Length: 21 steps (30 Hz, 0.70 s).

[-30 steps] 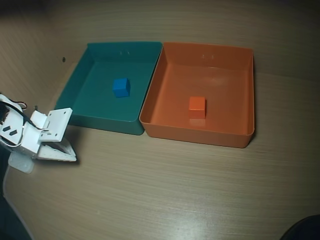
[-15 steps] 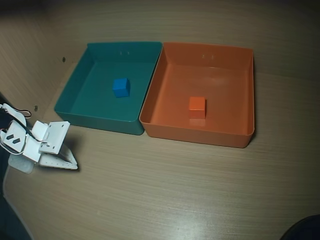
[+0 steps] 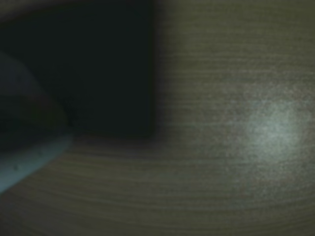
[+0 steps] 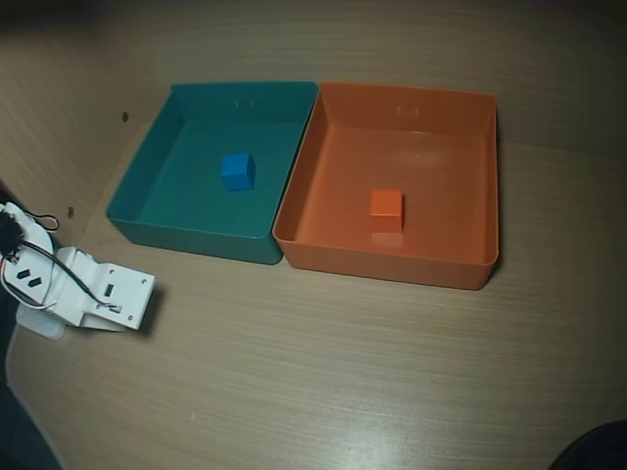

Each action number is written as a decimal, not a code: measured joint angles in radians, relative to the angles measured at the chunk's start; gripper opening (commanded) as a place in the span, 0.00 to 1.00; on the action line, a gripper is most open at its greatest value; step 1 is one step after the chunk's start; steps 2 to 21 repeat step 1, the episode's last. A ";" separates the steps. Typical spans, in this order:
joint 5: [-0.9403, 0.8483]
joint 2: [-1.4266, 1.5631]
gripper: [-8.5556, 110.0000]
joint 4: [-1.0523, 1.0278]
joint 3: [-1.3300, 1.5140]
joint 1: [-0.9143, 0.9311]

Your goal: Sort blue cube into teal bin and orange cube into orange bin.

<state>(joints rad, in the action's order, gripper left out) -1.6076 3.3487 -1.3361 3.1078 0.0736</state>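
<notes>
In the overhead view the blue cube (image 4: 237,170) sits on the floor of the teal bin (image 4: 157,166), near its middle. The orange cube (image 4: 386,205) sits on the floor of the orange bin (image 4: 470,176), near its middle. The two bins stand side by side, walls touching. My white arm is folded low at the table's left edge, and its gripper (image 4: 125,305) is apart from both bins and holds nothing that I can see. The wrist view is dim and blurred. It shows one pale finger (image 3: 34,152) at lower left, close above the wooden table. The jaws are shut.
The wooden table (image 4: 343,372) stretches in front of the bins. Thin cables (image 4: 24,264) run along the arm at the left edge. A dark block (image 3: 98,69) fills the upper left of the wrist view. A dark shape (image 4: 598,450) sits at the bottom right corner.
</notes>
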 measured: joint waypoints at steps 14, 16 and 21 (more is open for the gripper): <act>0.000 0.000 0.02 0.000 0.000 0.000; 0.000 0.000 0.02 0.000 0.000 0.000; 0.000 0.000 0.02 0.000 0.000 0.000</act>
